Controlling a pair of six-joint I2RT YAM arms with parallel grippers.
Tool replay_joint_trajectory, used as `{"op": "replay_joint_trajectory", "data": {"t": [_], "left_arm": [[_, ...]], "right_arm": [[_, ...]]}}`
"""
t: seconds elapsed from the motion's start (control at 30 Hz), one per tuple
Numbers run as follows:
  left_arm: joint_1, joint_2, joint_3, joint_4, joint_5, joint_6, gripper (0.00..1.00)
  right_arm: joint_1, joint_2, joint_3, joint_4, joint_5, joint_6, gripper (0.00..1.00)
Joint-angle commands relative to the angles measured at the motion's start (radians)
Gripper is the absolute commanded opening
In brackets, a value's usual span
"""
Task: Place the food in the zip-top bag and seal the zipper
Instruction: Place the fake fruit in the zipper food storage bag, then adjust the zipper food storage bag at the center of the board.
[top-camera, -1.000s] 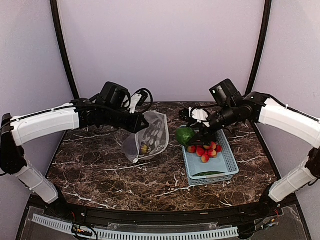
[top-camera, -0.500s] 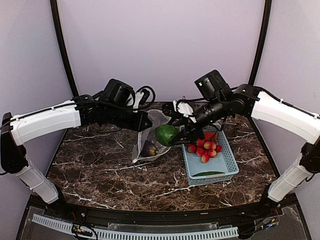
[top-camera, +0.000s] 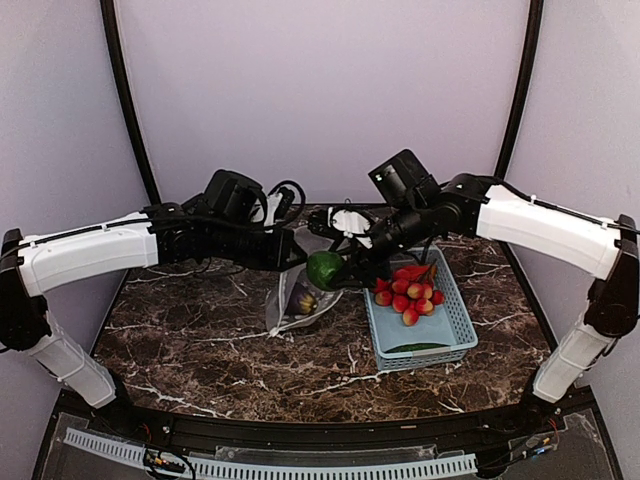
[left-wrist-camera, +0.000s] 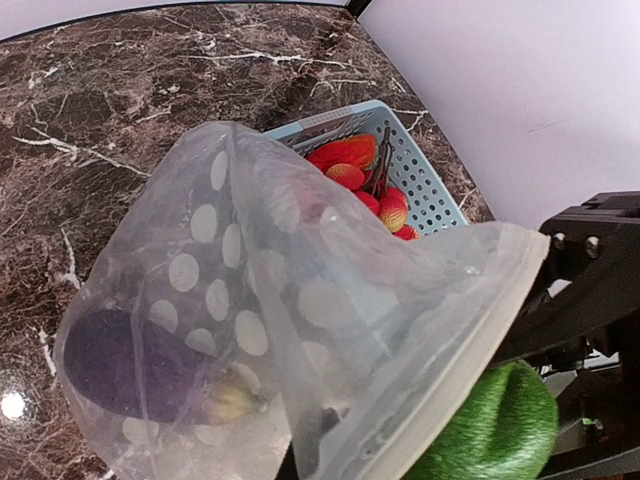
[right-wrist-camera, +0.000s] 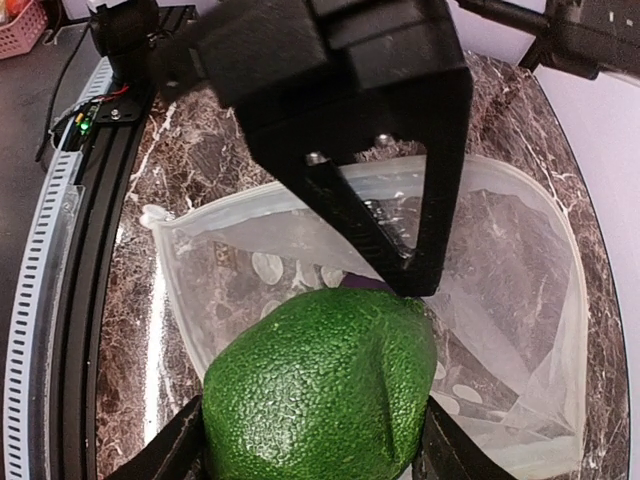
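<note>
**Right claw (top-camera: 338, 272) brings green fruit (right-wrist-camera: 320, 390) to bag (left-wrist-camera: 250, 300) mouth**

Its jaws stand well apart, clamped on the fruit. A second ago the fruit hung by the basket (top-camera: 445, 335); now it is at the open zipper (right-wrist-camera: 250, 208). Left claw (top-camera: 292, 256), fully closed, pinches the bag's rim and holds it up. One eggplant (left-wrist-camera: 120, 365) lies inside, with perhaps one yellowish piece, blurred. About seven red pieces (top-camera: 405, 298) and one cucumber (top-camera: 415, 347) lie in the basket.

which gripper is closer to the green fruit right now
Right. The right gripper is clamped on the green fruit at the mouth of the zip-top bag; the left gripper pinches the bag's rim just beside it.
</note>
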Motion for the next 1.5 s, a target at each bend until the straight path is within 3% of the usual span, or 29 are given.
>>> {"op": "replay_joint_trajectory", "data": {"t": [0.0,0.43,0.57,0.8,0.97,1.13,1.37,1.4,1.47], "left_arm": [[-0.012,-0.036,-0.041,0.093,0.032,-0.068,0.01],[-0.017,-0.022,-0.048,0.157,0.033,-0.101,0.01],[-0.016,-0.017,-0.049,0.158,0.021,-0.102,0.01],[-0.015,-0.036,-0.070,0.144,-0.081,-0.091,0.01],[-0.016,-0.034,-0.082,0.151,-0.101,-0.082,0.01],[-0.015,-0.030,-0.088,0.169,-0.090,-0.086,0.01],[-0.015,-0.043,-0.088,0.177,-0.079,-0.081,0.01],[-0.015,-0.045,-0.087,0.176,-0.078,-0.078,0.01],[-0.016,-0.050,-0.086,0.172,-0.079,-0.076,0.01]], "right_arm": [[0.009,0.048,0.043,0.060,0.095,0.056,0.56],[0.010,0.170,0.106,0.117,0.332,0.119,0.73],[0.009,0.193,0.192,0.057,0.283,0.171,0.85],[0.008,0.062,0.150,0.022,0.232,0.201,0.85],[-0.001,-0.023,0.038,0.078,0.347,0.231,0.73],[-0.063,0.014,0.015,0.078,0.405,0.329,0.60],[-0.184,0.148,0.142,-0.053,0.205,0.435,0.49],[-0.191,0.163,0.157,-0.067,0.179,0.435,0.45],[-0.199,0.186,0.183,-0.095,0.137,0.432,0.26]]}}
